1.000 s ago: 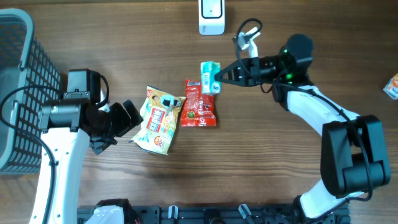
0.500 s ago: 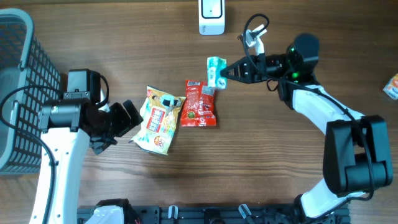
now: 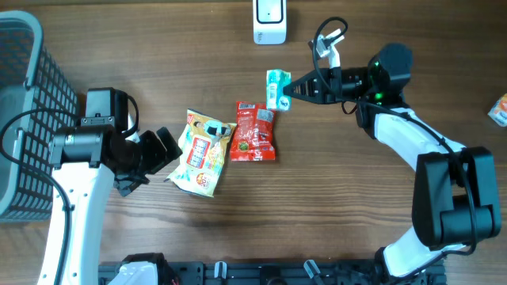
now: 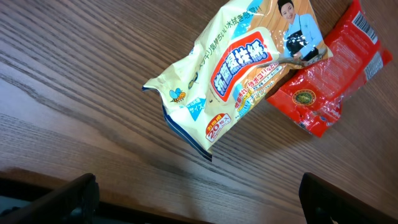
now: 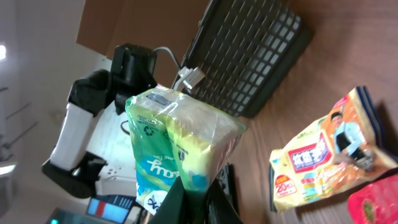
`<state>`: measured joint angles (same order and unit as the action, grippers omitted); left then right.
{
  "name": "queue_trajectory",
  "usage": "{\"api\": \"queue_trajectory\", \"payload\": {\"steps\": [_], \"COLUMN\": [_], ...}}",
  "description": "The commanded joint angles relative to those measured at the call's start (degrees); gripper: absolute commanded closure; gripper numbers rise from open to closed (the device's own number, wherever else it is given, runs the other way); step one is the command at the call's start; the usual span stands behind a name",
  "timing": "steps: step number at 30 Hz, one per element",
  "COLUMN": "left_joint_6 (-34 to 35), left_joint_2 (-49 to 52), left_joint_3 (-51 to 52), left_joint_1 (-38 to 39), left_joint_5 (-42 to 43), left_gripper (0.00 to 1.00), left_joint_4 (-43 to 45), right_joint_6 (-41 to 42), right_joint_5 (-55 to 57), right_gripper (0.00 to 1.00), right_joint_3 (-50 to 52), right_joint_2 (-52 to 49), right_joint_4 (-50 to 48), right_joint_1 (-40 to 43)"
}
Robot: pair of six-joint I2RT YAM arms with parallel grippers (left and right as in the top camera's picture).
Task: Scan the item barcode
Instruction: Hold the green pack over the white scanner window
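While the right end effector (image 3: pixel 287 88) is clamped on the green packet (image 3: pixel 275 85), the packet is held off the surface (image 3: pixel 158 47), on the near side of the white scanner (image 3: pixel 269 21), which lies far and slightly left of the fingertips. Packet long axis runs near-to-far, across the fingers; the right arm is nearer the scanner. Left end effector (image 3: pixel 164 149) gapes wide, empty, just left of the yellow snack bag (image 3: pixel 204 152).

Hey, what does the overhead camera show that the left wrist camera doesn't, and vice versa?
Only overhead: the white scanner, the grey basket, and the right pincer shut on the green packet. Only left wrist: readable print and a man's photo on the yellow snack bag. Both: that bag beside the red packet on the wooden table.
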<state>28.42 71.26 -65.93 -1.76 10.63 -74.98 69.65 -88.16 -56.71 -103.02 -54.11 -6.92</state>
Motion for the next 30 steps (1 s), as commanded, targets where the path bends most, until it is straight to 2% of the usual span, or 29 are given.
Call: {"api": "queue_trajectory", "payload": {"steps": [1, 3, 6, 8, 9, 11, 14, 16, 20, 25, 30], "left_joint_6": [0.55, 0.55, 0.55, 0.55, 0.55, 0.55, 0.55, 0.55, 0.55, 0.55, 0.55], "left_joint_2": [0.00, 0.00, 0.00, 0.00, 0.00, 0.00, 0.00, 0.00, 0.00, 0.00, 0.00], "left_joint_3": [0.15, 0.15, 0.15, 0.15, 0.15, 0.15, 0.15, 0.15, 0.15, 0.15, 0.15], "left_joint_1": [0.15, 0.15, 0.15, 0.15, 0.15, 0.15, 0.15, 0.15, 0.15, 0.15, 0.15], "left_joint_5": [0.66, 0.66, 0.66, 0.66, 0.68, 0.66, 0.66, 0.66, 0.66, 0.66, 0.66], "left_gripper": [0.00, 0.00, 0.00, 0.00, 0.00, 0.00, 0.00, 0.00, 0.00, 0.00, 0.00], "left_joint_4": [0.02, 0.00, 0.02, 0.02, 0.02, 0.02, 0.02, 0.02, 0.02, 0.02, 0.02], "right_joint_6": [-1.18, -4.15, -12.55, -22.73, -32.59, -44.35, -54.40, -59.58, -72.67, -96.94, -127.82], "right_joint_5": [9.88, 14.62, 22.29, 28.92, 38.32, 58.34, 82.07, 94.33, 107.12, 127.14, 132.34], "right_gripper": [0.95, 0.95, 0.95, 0.95, 0.96, 0.95, 0.96, 0.95, 0.95, 0.96, 0.96], "right_joint_3": [0.13, -0.15, -3.65, -8.48, -13.97, -22.25, -30.80, -32.98, -33.05, -33.05, -33.07], "right_joint_2": [0.07, 0.07, 0.07, 0.07, 0.07, 0.07, 0.07, 0.07, -0.72, -10.29, -21.77], "right_joint_4": [-0.46, 0.83, 12.61, 28.00, 45.35, 67.95, 82.53, 81.88, 72.50, 49.05, 20.81], "right_joint_1": [1.03, 1.09, 2.10, 2.34, 2.14, 0.98, -2.27, -5.53, -12.41, -21.44, -26.12]}}
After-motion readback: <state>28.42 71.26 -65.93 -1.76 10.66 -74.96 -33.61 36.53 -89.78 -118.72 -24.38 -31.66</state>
